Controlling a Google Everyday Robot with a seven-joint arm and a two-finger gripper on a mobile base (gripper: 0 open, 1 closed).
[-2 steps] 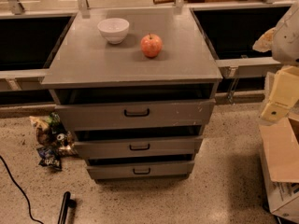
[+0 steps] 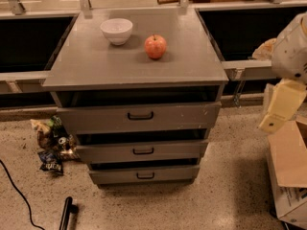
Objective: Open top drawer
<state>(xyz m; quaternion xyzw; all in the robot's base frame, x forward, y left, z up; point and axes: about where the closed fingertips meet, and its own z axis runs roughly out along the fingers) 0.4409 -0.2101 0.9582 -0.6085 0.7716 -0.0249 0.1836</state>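
The top drawer (image 2: 96, 118), a flat matte grey front with a small black loop handle (image 2: 140, 118) (pale scuffs toward its right end), sits directly beneath the smooth grey counter (image 2: 96, 66). The cream, blocky gripper (image 2: 282, 107) hangs well to its right; I cannot tell whether it is open or closed.

Approach to top drawer (image 2: 139, 116) free; gripper (image 2: 274, 119) far R, above cardboard box (image 2: 288, 162); wrappers (image 2: 50, 145) low L.

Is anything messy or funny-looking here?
Yes. Crumpled snack wrappers lie on the floor left of the cabinet, like litter. The top drawer has pale scuffs near its right end. The robot's hand hangs at the right, away from it.
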